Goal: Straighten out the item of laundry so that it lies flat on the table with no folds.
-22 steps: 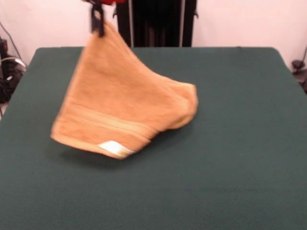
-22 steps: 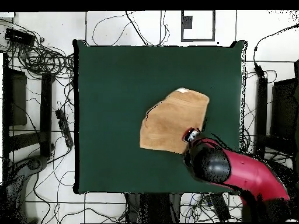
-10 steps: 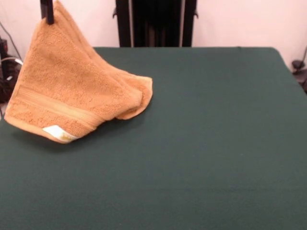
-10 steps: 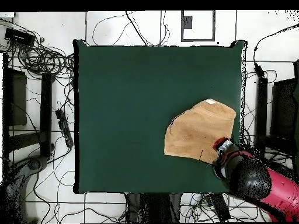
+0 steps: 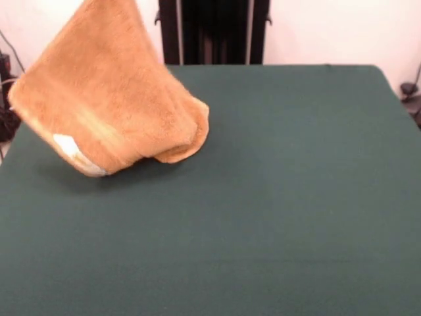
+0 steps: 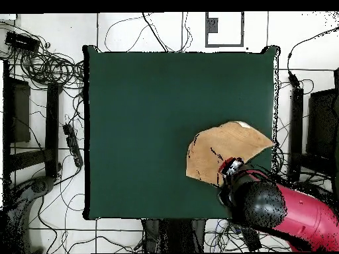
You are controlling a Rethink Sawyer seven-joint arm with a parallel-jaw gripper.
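Note:
The item of laundry (image 5: 112, 99) is an orange-tan towel hanging in a cone shape over the left rear of the green table (image 5: 296, 197). Its top runs out of the front view's upper edge. Its right fold rests on the felt, while its left edge with the white tag (image 5: 69, 148) swings in the air. From overhead, the towel (image 6: 225, 145) lies near the table's (image 6: 145, 119) right edge, tag (image 6: 243, 124) at the far side. My gripper (image 6: 230, 167) is at the towel's near corner, shut on it; the front view does not show the gripper.
My red arm (image 6: 285, 211) reaches in over the table's near right corner in the overhead view. Cables (image 6: 46, 66) and black stands (image 6: 20, 112) crowd the floor around the table. A dark post (image 5: 214, 33) stands behind the far edge.
The gripper has carried the towel's held corner back inward over the table and risen out of the front view. The towel's free left edge with the tag has swung up and outward.

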